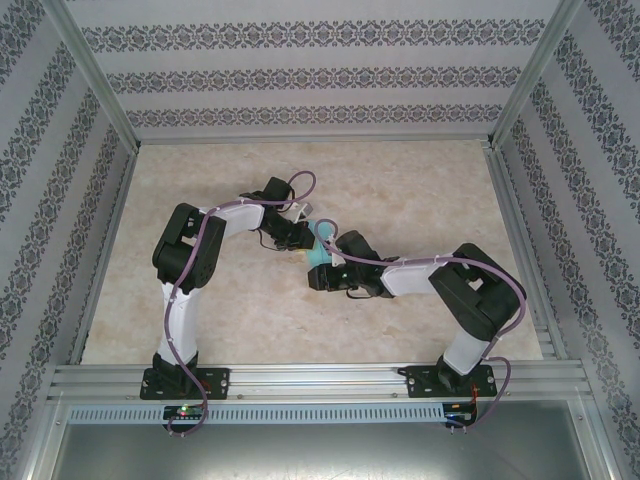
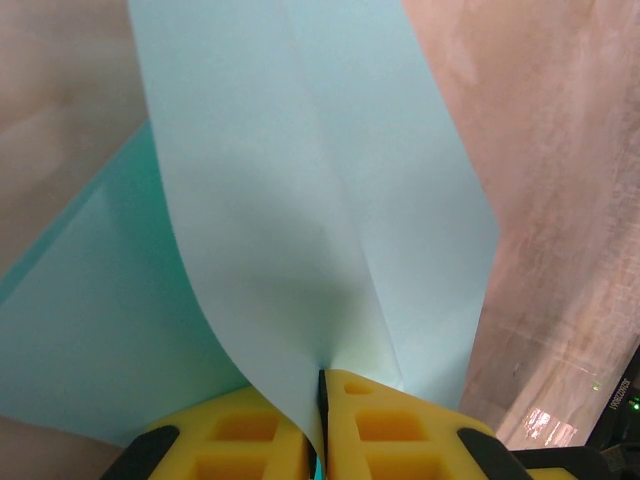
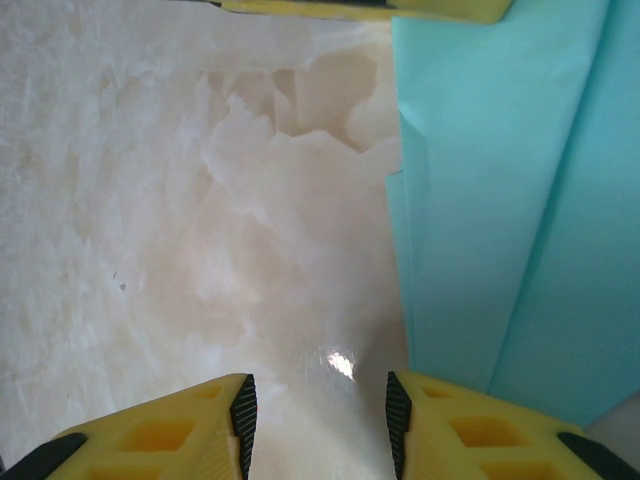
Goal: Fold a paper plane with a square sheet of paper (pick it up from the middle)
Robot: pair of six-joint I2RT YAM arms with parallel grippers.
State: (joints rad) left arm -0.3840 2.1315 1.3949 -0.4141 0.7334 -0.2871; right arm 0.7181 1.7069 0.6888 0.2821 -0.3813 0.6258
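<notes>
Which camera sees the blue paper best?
The left wrist view: the thin teal-blue paper sheet looms large, its centre crease plain, pinched in the left gripper. The top view gives a small patch between the arms; the right wrist view, a folded part at the right.

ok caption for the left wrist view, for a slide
Left gripper shut on the creased teal paper, fold line rising from its yellow fingers

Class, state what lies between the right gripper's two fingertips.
Bare marbled table fills the right gripper's gap, shown in the right wrist view; the paper sheet lies beside it.
</notes>
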